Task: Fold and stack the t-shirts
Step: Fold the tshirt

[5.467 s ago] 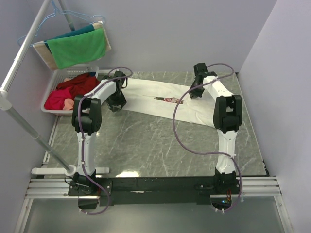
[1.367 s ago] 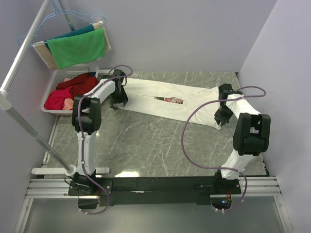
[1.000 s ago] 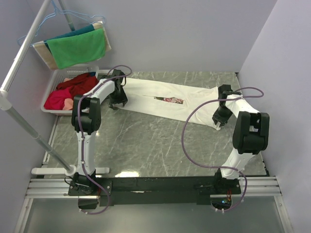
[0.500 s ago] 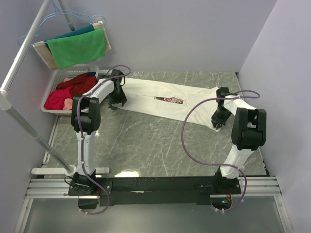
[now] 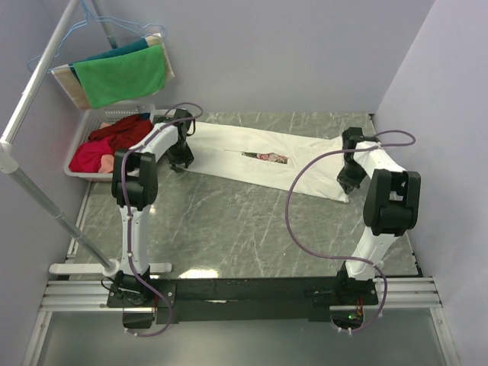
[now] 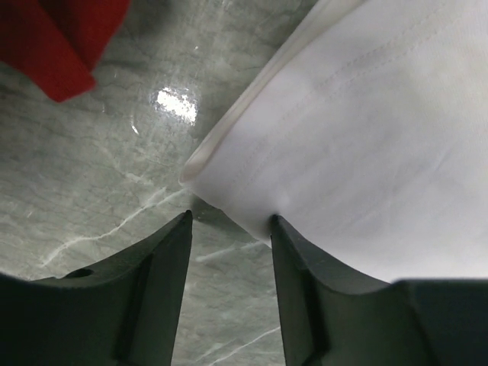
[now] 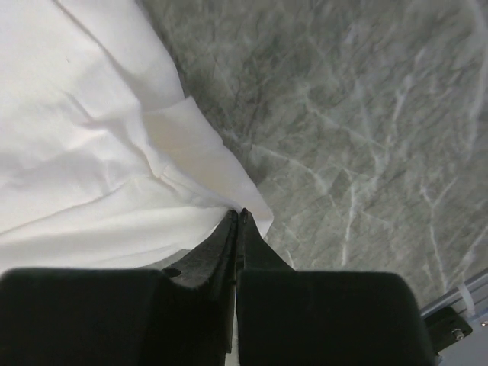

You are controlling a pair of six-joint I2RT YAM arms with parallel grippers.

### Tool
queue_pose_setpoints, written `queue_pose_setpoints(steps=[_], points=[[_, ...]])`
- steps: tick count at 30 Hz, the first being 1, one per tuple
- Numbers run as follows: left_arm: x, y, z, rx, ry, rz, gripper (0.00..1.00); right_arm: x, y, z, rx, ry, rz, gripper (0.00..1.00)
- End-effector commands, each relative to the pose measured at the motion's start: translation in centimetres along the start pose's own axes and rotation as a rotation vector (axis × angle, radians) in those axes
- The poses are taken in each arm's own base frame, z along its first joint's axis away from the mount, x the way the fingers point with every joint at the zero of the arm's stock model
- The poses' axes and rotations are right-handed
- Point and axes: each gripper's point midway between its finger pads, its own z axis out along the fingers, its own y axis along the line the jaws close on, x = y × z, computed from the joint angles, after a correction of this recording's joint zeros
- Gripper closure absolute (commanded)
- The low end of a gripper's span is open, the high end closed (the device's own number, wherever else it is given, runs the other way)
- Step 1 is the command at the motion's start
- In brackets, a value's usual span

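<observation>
Working both ends of one t-shirt (image 5: 229, 156) at once. It lies flat on the far half of the table (image 5: 252, 229), pulled out into a long white band. The printed patch shows near the band's middle.

Long axis, seen from above: roughly 10 o'clock to 4 o'clock. The left end sits a little farther back than the right end.

Left pincer (image 6: 229, 221): jaws apart and down at the table. The shirt's left corner pokes into the gap between them, not yet clamped. From this pincer the cloth runs away toward 3 to 4 o'clock in the overhead view. In my own wrist view it fills the 1 to 2 o'clock side. A red cloth (image 6: 61, 38) shows at 10 o'clock, apart from the shirt.

Right pincer (image 7: 238, 217): jaws together, tips meeting right at the hem of the right-hand corner. Creases run in toward the tips, so I judge the hem to be pinched. From here the shirt stretches toward 9 to 10 o'clock, with bare marble at 3 o'clock.

Each arm is nearest its own end, and neither could reach the other's.

Judgement: the next move turns on that axis. Once the left jaws bite, both corners could lift together. Carried across the band toward 12 o'clock, they would make a fold parallel to its length.
</observation>
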Motion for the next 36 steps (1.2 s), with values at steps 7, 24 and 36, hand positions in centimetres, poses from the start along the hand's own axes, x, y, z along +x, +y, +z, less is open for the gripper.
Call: queue_pose_setpoints(steps=[7, 24, 36], points=[[0.7, 2.6, 1.2, -0.134, 0.023, 0.001, 0.62, -4.7, -4.3, -2.8, 0.132, -0.124, 0.060, 1.00], [-0.3, 1.9, -0.7, -0.056, -0.007, 0.002, 0.54, -6.9, -2.4, -6.9, -0.042, -0.228, 0.154, 0.80], [-3.3, 1.5, -5.8, 0.006, -0.113, 0.001, 0.47, -2.6, 12.5, -7.8, -0.315, -0.121, -0.091, 0.74]])
